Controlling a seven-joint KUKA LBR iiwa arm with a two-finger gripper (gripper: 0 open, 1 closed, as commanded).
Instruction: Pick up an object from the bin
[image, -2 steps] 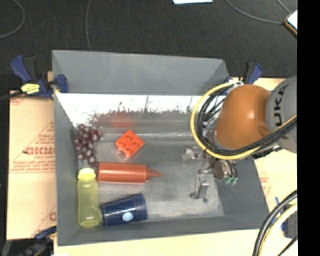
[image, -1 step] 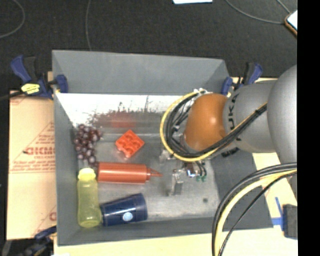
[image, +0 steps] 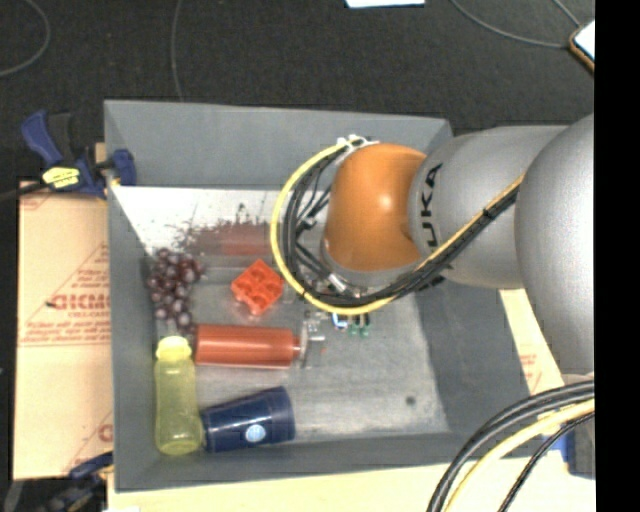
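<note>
Just left of the claw (image: 318, 338), end-on to it, a red-orange cylinder (image: 245, 345) lies on its side. Claw state: cannot tell. Orange brick (image: 258, 286) up-left; dark blue cup (image: 250, 420) and yellow bottle (image: 176, 400) down-left; purple grapes (image: 172, 285) farther left.

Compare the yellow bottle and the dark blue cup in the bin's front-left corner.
The yellow bottle is see-through; the dark blue cup is opaque with a pale round mark. Bottle is longer and slimmer, cup shorter and wider. Bottle lies along the left bin wall, cup across the front. Both lie on their sides.
</note>
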